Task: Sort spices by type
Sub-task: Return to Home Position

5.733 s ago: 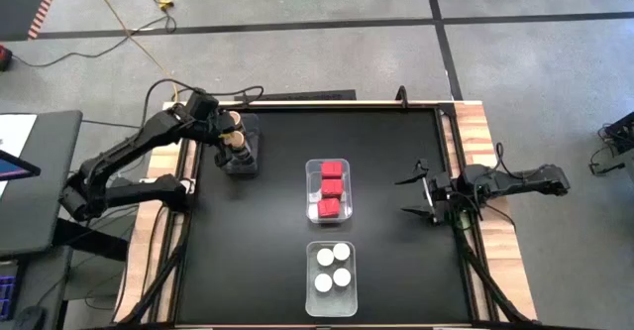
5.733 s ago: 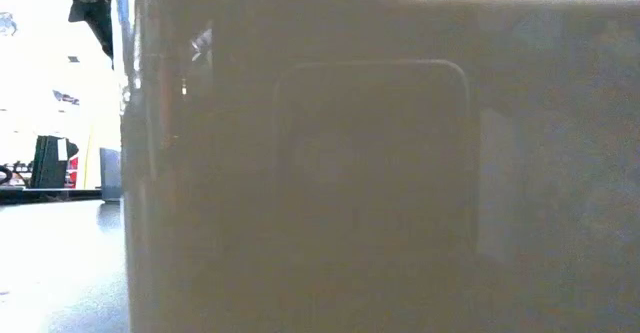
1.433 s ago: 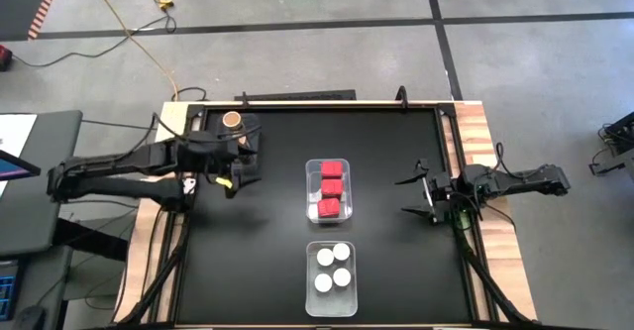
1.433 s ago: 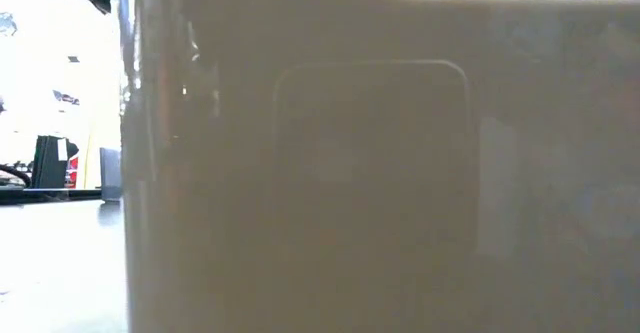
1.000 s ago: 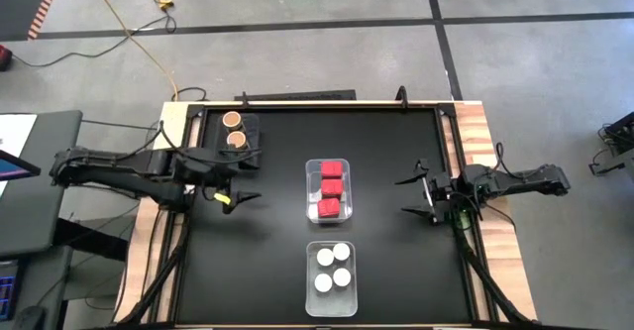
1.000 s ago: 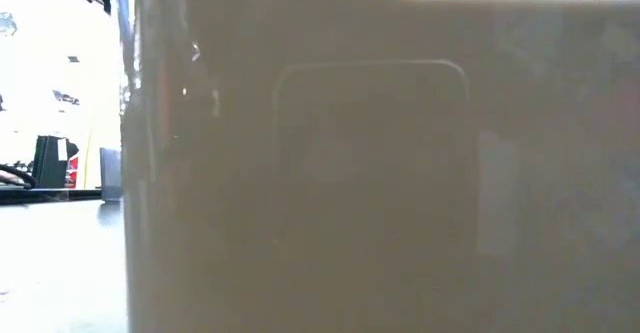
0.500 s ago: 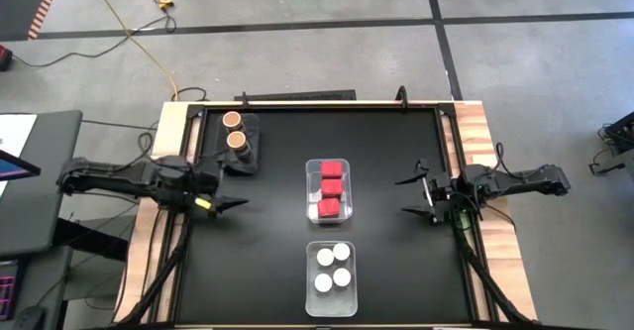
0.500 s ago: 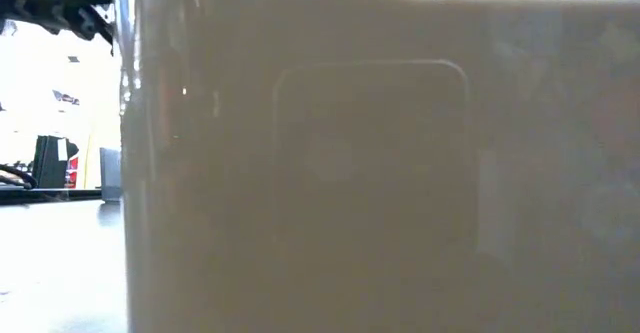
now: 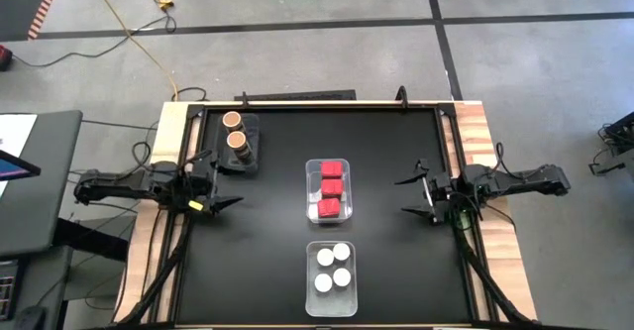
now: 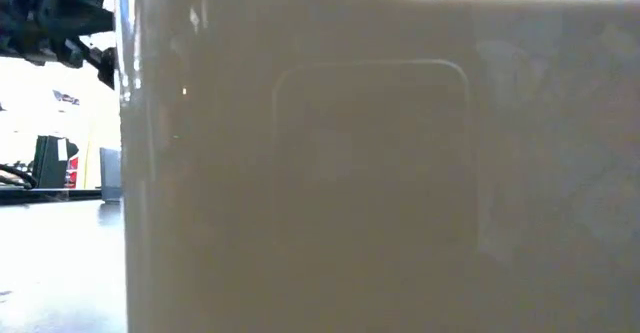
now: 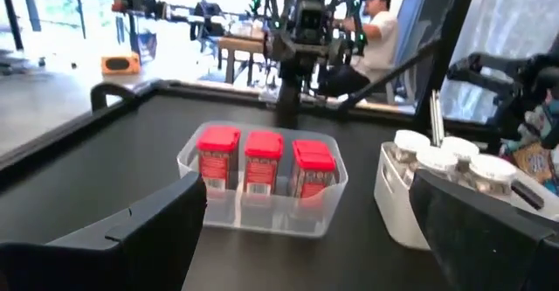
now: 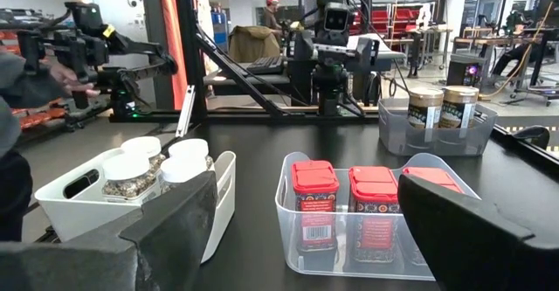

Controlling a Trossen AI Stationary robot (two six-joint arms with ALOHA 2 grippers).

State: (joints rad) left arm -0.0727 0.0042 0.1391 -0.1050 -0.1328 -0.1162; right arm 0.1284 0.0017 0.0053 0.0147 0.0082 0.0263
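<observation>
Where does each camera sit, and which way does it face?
High: above the table, facing straight down; left arm and right arm at opposite edges.
Low: at table height, facing across; a white bin wall blocks nearly everything; a dark arm part shows.
Left wrist: on the left arm, facing the right arm across the red boxes; own open jaws in front.
Right wrist: on the right arm, facing the left arm; own open jaws in front.
Shared: both wrist views see the red boxes, from opposite sides.

Left pincer (image 9: 220, 180) agape at left; right pincer (image 9: 407, 195) agape opposite.
</observation>
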